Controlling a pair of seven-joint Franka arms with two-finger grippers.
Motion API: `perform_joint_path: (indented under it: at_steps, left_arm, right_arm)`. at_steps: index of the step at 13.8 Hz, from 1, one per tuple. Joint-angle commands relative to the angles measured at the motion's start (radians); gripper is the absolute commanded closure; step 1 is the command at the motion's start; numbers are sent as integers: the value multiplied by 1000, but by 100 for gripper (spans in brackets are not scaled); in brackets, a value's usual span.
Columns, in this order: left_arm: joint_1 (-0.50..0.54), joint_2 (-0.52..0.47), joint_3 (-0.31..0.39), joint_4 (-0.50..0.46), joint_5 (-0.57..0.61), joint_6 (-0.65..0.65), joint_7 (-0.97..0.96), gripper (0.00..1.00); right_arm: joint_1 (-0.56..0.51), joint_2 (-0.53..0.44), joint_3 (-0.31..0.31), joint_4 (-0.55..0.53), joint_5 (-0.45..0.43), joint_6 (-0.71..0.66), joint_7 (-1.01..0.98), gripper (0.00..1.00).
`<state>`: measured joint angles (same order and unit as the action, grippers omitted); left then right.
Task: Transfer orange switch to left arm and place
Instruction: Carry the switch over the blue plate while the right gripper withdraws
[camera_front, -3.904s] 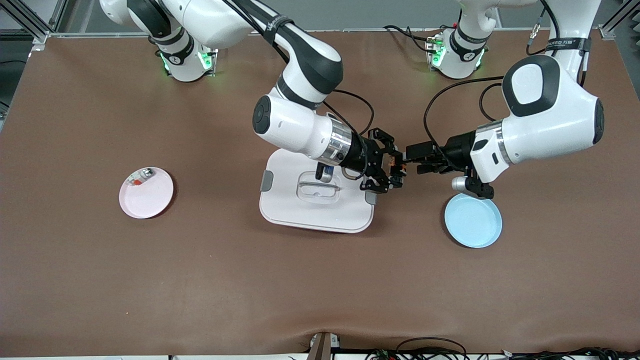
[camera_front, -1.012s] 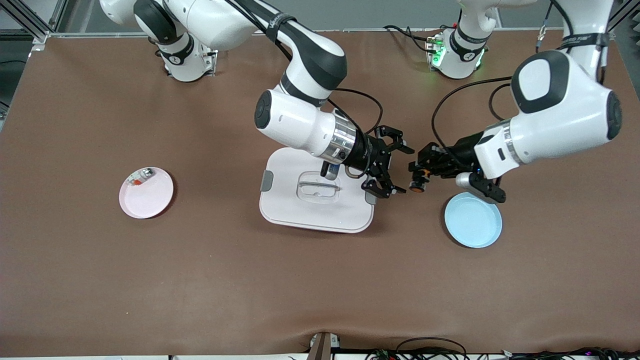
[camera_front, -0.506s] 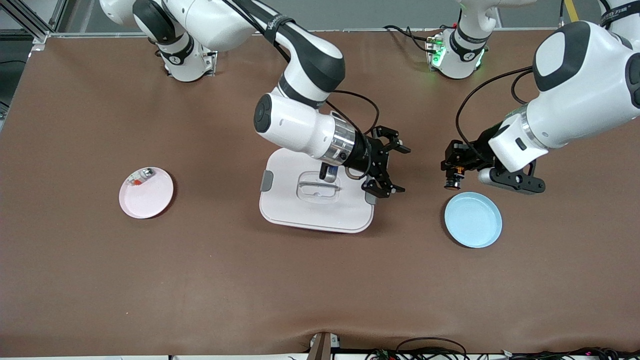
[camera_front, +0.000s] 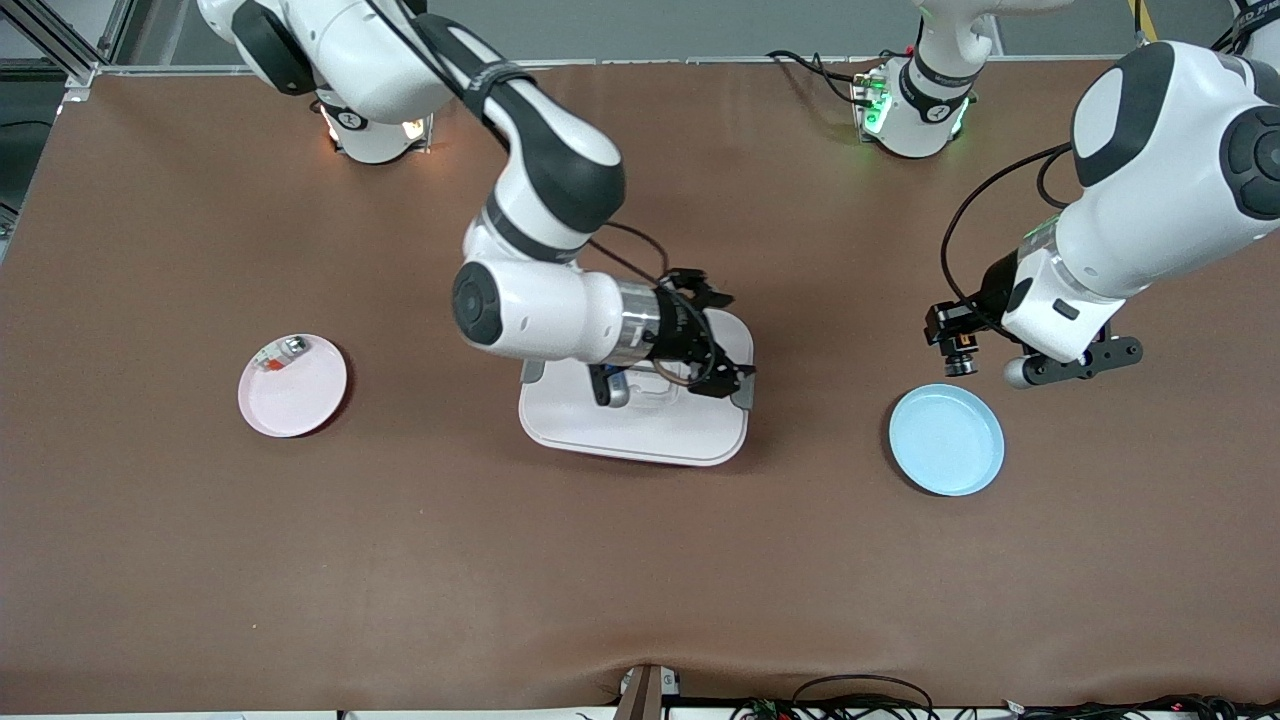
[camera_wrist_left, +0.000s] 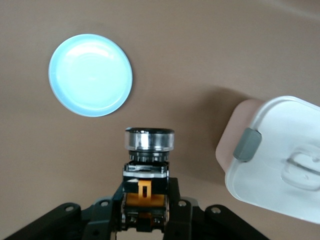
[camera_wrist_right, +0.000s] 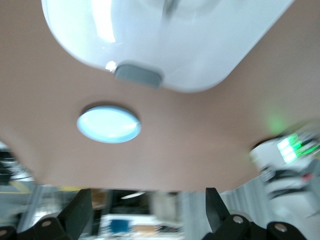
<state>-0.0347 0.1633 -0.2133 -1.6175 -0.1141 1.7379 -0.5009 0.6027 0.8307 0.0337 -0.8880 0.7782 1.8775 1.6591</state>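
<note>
The orange switch (camera_front: 959, 352) is tiny, orange and black with a round cap. My left gripper (camera_front: 954, 338) is shut on it and holds it above the table, by the blue plate's edge that lies farther from the front camera. In the left wrist view the switch (camera_wrist_left: 148, 152) sits between the jaws of my left gripper (camera_wrist_left: 148, 202), cap pointing out. My right gripper (camera_front: 730, 335) is open and empty, up over the white lidded box (camera_front: 640, 428) at its end toward the left arm. The right wrist view shows the wide-open gripper (camera_wrist_right: 147, 210) and the box (camera_wrist_right: 170, 45).
A light blue plate (camera_front: 946, 440) lies toward the left arm's end of the table; it also shows in the left wrist view (camera_wrist_left: 90, 75) and the right wrist view (camera_wrist_right: 108, 123). A pink plate (camera_front: 300, 395) holding a small silver-and-red item (camera_front: 280, 353) lies toward the right arm's end.
The switch has passed from the right gripper to the left. The left gripper has carried it away toward the blue plate. The right gripper, open, has drawn back over the box.
</note>
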Motion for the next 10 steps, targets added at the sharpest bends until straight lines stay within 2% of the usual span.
perform_joint_path:
  at_steps: [1,3,6,8,10]
  left_arm:
    - [18,-8,2,11,22,-28,-166,100]
    - [36,-10,0,11,21,-67,-350,100]
    - [44,-1,2,2,22,-67,-523,100]
    - [59,7,6,-8,27,-57,-626,100]
    - [71,4,5,-62,74,4,-717,100]
  right_arm:
    - [-58,-41,11,-5,-97,-206,-181,0]
    - [-98,-59,11,-5,-140,-328,-290,0]
    - [-142,-90,11,-5,-229,-470,-477,0]
    - [-161,-100,11,-5,-308,-550,-595,0]
    - [-179,-114,11,-5,-378,-625,-704,0]
